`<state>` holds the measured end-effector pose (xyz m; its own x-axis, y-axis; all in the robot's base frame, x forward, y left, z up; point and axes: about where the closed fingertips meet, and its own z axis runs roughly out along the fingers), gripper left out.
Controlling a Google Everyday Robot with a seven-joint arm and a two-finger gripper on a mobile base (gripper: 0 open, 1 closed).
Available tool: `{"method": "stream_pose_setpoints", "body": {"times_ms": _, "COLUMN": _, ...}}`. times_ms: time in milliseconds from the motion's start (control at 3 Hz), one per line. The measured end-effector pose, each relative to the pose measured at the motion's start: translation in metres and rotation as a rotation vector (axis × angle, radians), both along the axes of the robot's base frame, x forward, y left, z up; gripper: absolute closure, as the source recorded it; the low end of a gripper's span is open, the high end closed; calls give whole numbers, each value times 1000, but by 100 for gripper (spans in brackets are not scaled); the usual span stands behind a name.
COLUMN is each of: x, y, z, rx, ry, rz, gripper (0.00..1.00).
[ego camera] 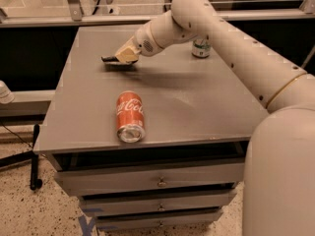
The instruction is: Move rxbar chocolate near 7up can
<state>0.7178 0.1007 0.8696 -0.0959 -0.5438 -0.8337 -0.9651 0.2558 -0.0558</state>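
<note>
Part of the rxbar chocolate [109,59] is hidden: only a dark, flat end sticks out to the left of the gripper [124,57], and its lettering is too small to read. It sits over the far left part of the counter [197,107], with a soft shadow on the grey top just beneath it, so it looks held slightly clear of the surface, though I could not swear to the gap. The 7up can [201,48] stands upright near the far edge, well to the right of the bar. The arm [226,33] crosses in front of it and covers its top, so only the pale and green lower body shows.

The tan fingers are pressed in on the near end of the bar, pinching it, and they point left and down from the wrist. They touch nothing else that I can see.

Counting: one bar, one 7up can and one Coca-Cola can [130,116]. The red can lies on its side near the front edge, silver end toward me, apart from both the bar and the pale can. Below the top are three drawers [147,181], each with a small knob; the lowest is in view down to its bottom edge. The robot's body [280,181] fills the right side and runs out of view.
</note>
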Motion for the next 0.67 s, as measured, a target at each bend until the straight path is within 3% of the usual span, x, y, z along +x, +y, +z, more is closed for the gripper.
{"method": "stream_pose_setpoints", "body": {"times_ms": 667, "x": -21, "y": -61, "z": 53, "rx": 38, "ry": -98, "rz": -40, "gripper": 100}}
